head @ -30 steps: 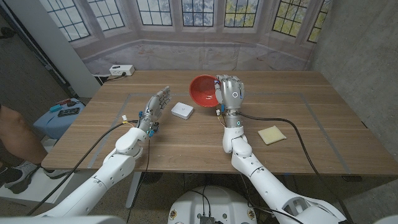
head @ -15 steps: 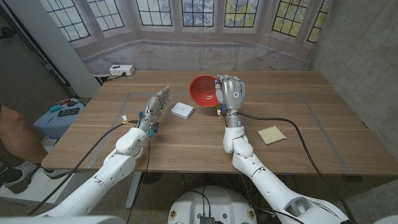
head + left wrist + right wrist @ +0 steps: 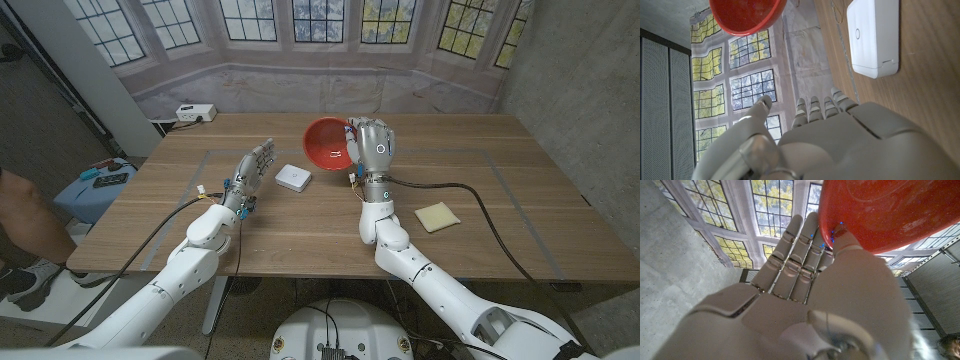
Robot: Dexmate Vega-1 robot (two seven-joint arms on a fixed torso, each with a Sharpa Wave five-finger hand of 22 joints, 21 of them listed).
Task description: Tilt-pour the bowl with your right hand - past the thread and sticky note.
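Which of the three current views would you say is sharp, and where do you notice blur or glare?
Head view: evenly lit and sharp, soft shadows under the red bowl and right hand. Left wrist view: the white box is crisp, the left hand close up is soft. Right wrist view: the hand is blurred towards the lens, blue glints where a fingertip meets the bowl, windows bright behind.

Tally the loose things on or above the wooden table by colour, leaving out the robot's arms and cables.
Red: 1, the bowl, held tilted by the right hand.
White: 2, the flat white box and the power strip at the far edge.
Pale yellow: 1, the sticky note pad.
Total: 4.
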